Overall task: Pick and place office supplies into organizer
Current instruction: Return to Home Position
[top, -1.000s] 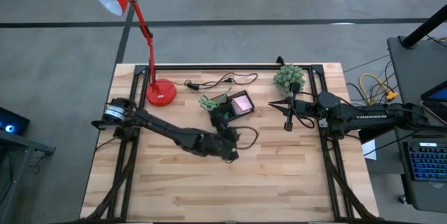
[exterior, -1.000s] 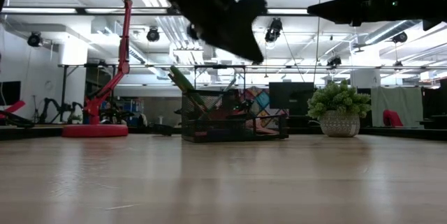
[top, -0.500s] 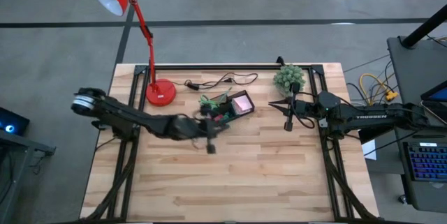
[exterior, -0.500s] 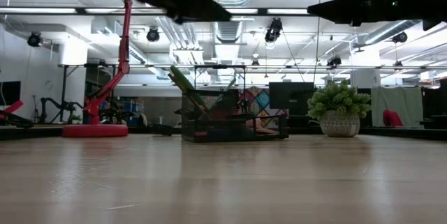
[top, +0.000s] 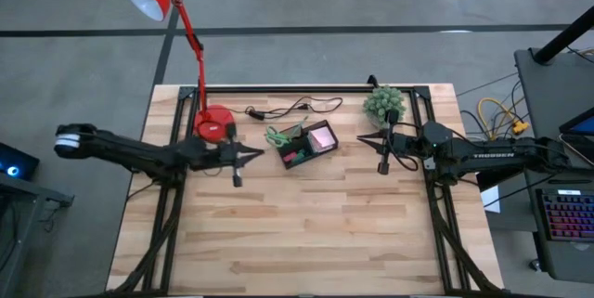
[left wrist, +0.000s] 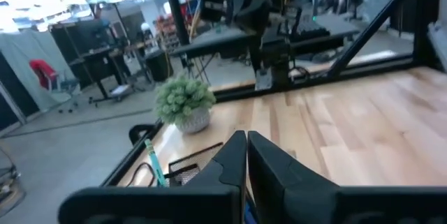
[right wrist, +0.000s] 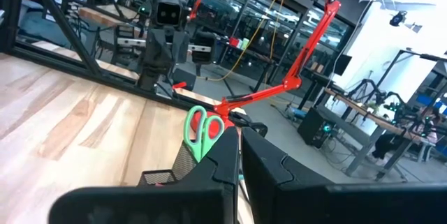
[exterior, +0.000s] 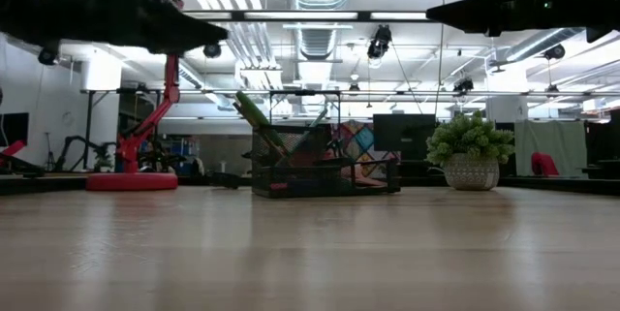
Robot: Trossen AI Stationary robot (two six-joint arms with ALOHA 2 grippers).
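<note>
The wood table [top: 306,233] is under my two arms. Both arms reach in flat and level, high above the wood, and they point at each other.

My left arm comes in long and straight from the left side. My left gripper [top: 252,153] hangs just left of the tray. Its two fingers are pressed close together with nothing between them. My right arm reaches in from the right side. My right gripper [top: 367,137] is near the tray's right side. Its fingers are squeezed together too, and they hold nothing.

Between my two grippers stands one black wire tray [exterior: 310,180]. It sits a bit past the middle of the table. One pair of green scissors [right wrist: 203,132] sticks up from its left end. One pink pad [top: 322,136] lies in its right part. There are small red and green bits inside as well, but I cannot count them or tell what they are. My own fingers hide most of the tray from my wrist cameras.

Farther back I count one red lamp [top: 213,124] on the left, one black cable [top: 295,107] in the middle, and one little green plant [top: 383,103] on the right.
</note>
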